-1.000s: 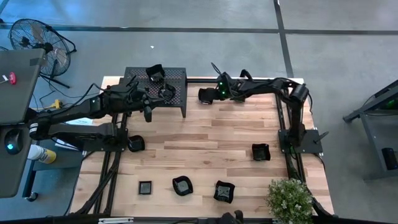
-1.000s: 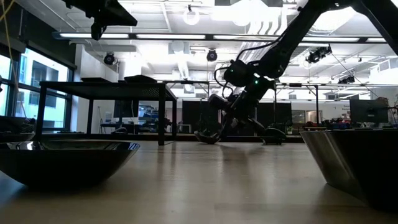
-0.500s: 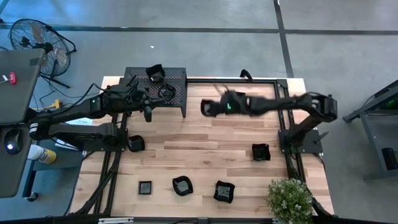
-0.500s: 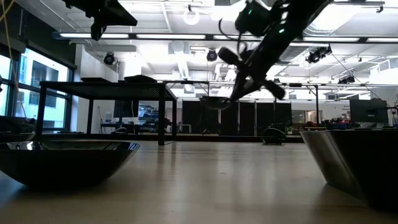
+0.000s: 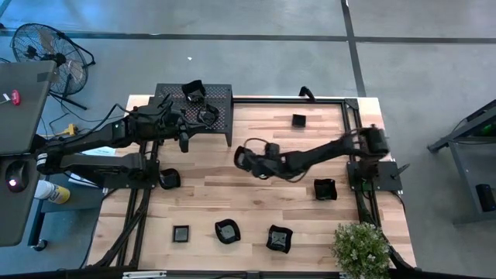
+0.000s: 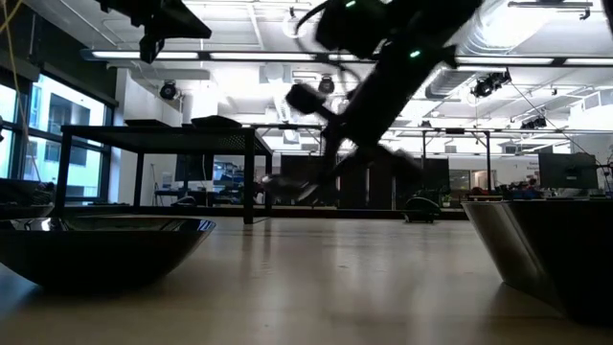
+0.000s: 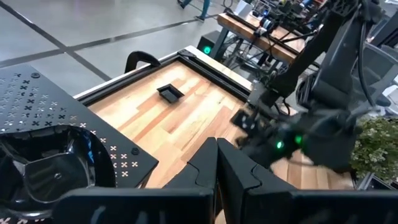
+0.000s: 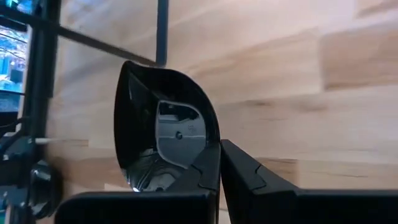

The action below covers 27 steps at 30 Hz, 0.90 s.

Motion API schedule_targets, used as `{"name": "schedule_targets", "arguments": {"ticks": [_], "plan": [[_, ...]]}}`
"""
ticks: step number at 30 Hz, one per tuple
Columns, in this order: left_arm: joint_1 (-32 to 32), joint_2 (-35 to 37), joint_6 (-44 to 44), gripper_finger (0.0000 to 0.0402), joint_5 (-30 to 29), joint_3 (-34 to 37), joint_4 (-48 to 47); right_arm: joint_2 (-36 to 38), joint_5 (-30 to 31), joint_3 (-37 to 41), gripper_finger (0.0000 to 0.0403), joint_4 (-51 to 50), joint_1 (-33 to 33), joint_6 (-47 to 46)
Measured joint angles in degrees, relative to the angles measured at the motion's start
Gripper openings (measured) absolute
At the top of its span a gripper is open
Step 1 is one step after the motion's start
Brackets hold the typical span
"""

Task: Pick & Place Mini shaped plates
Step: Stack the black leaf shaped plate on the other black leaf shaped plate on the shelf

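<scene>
My right gripper [image 5: 246, 160] hangs over the middle of the table, shut on a glossy black mini plate [image 8: 163, 140], also seen blurred in the low view [image 6: 284, 182]. More black plates lie flat on the wood: a small square one [image 5: 298, 120] near the far edge, one [image 5: 325, 189] at the right, one [image 5: 169, 179] at the left, and three [image 5: 227, 231] along the near side. Two plates [image 5: 204, 116] sit on the black perforated rack [image 5: 221, 105]. My left gripper [image 5: 184, 139] is shut and hovers at the rack's near edge, holding nothing. My right gripper pinches the plate by its rim [image 8: 205, 158] between the two fingers [image 8: 208, 177]. The plate is lifted clear of the table, and its hollow side faces the wrist camera, so it stands tilted on edge in the hold.
The rack stands at the far left corner. A potted plant [image 5: 360, 246] sits at the near right corner. A black metal frame [image 5: 345, 108] runs along the far and right edges. Bare wood [image 5: 232, 194] lies in the table's middle. Two plates loom close in the low view [image 6: 96, 244].
My right gripper has lifted the plate off the table at the far edge and swung it toward the near and left, to above the table's middle. This has uncovered the small square plate near the far edge.
</scene>
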<state>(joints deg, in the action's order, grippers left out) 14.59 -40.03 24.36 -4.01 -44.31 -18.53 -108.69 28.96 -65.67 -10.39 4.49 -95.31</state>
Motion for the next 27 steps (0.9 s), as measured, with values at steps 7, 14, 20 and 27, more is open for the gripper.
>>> {"name": "schedule_targets", "arguments": {"ticks": [7,14,20,27], "plan": [[0.0,0.0,0.02,0.0,-0.89,-0.02,-4.03,-9.19,-2.62,-7.62,0.0001,-0.09,0.02,-2.4],[0.0,0.0,0.65,0.0,-1.1,-0.02,-6.35,-9.93,-5.39,-9.81,0.0041,-0.33,-0.79,-0.5],[-0.1,0.02,2.29,0.0,-1.1,-0.02,-9.39,-5.31,-10.07,-9.75,0.0105,-6.41,-2.8,14.29],[-8.33,-3.2,12.96,0.0,-9.02,-0.02,-12.53,4.12,-20.97,-6.81,0.0079,-5.07,-6.42,47.04]]}}
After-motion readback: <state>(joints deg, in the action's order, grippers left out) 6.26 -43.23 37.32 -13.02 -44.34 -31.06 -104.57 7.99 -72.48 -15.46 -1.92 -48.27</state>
